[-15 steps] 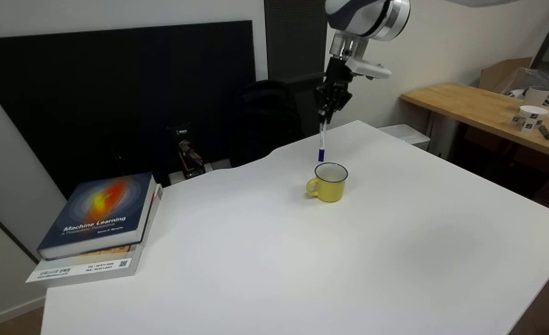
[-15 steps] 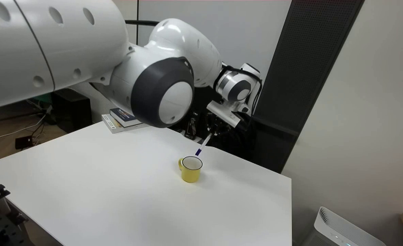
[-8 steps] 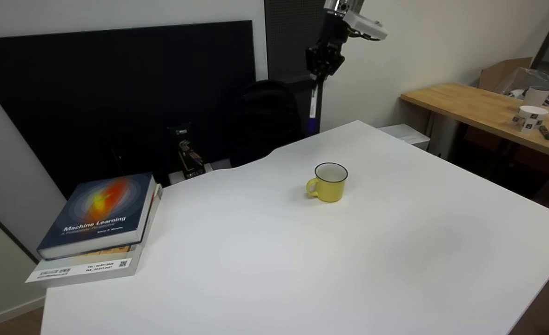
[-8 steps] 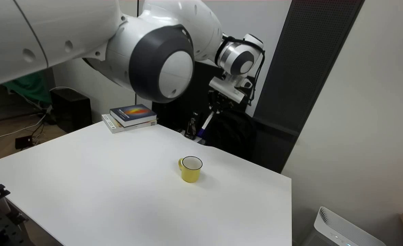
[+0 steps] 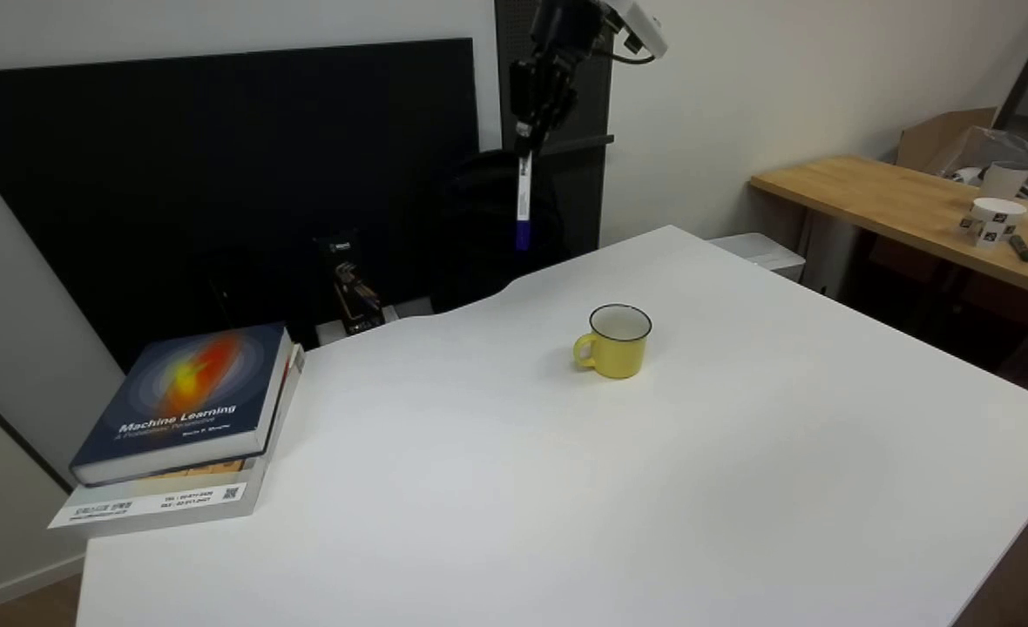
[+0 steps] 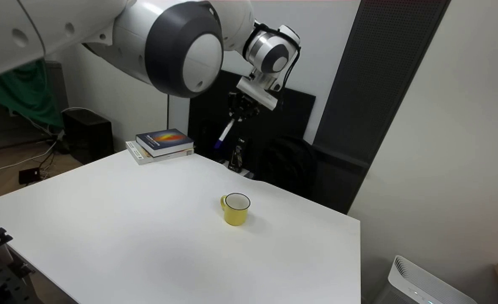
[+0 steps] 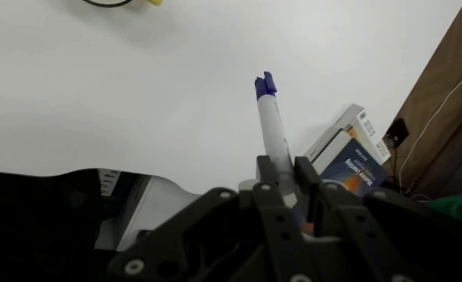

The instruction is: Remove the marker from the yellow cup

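The yellow cup stands upright on the white table and shows in both exterior views. No marker shows in its pale inside. In the wrist view only a bit of its yellow handle and dark rim line shows at the top edge. My gripper is shut on the marker, as both exterior views and the wrist view show. The white marker hangs with its dark blue end down, above and behind the cup, clear of it. It also shows in the wrist view.
The white table bears a dark blue book on a pale book at one corner. A black panel stands behind the table. A wooden table with cups stands apart at the far right.
My gripper has risen from just above the cup and moved left in both exterior views, carrying the marker away. The cup and books have not moved.
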Robot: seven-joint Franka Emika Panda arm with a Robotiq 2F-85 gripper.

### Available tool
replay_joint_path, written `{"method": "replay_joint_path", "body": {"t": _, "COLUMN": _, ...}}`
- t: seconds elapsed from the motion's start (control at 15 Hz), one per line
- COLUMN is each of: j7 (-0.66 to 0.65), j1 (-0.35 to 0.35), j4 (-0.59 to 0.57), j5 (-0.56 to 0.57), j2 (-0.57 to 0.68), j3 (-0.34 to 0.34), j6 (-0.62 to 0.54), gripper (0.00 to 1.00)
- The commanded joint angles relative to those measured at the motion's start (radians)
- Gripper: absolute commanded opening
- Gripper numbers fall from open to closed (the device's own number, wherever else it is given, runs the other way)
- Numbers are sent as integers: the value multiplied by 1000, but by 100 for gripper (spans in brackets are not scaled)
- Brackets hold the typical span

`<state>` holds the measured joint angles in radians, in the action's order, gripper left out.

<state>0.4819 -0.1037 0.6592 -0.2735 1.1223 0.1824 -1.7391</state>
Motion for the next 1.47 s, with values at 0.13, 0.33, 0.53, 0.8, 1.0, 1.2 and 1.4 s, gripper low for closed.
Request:
{"method": "replay_joint_path", "body": {"t": 0.13, "j7": 38, "j1": -32, "j4": 303, "j5": -67, "j2": -144, "j3": 59, "j6": 143, "gripper": 5}}
{"method": "replay_joint_path", "body": {"t": 0.33, "j7": 53, "j1": -44, "j4": 444, "j5": -86, "j2": -173, "j3": 60, "j6": 171, "gripper": 5}}
{"method": "replay_joint_path", "body": {"t": 0.53, "j7": 112, "j1": -64, "j4": 582, "j5": -111, "j2": -187, "j3": 57, "j6": 142, "gripper": 5}}
{"method": "replay_joint_path", "body": {"t": 0.8, "j7": 174, "j1": -74, "j4": 715, "j5": -125, "j2": -179, "j3": 39, "j6": 67, "gripper": 5}}
{"method": "replay_joint_path", "body": {"t": 1.0, "j7": 189, "j1": -66, "j4": 819, "j5": -116, "j2": -188, "j3": 27, "j6": -59, "gripper": 5}}
{"method": "replay_joint_path", "body": {"t": 1.2, "j7": 197, "j1": -64, "j4": 906, "j5": -111, "j2": -191, "j3": 29, "j6": -158, "gripper": 5}}
{"method": "replay_joint_path", "body": {"t": 1.4, "j7": 191, "j1": -69, "j4": 972, "j5": -111, "j2": -187, "j3": 32, "j6": -225, "gripper": 5}}
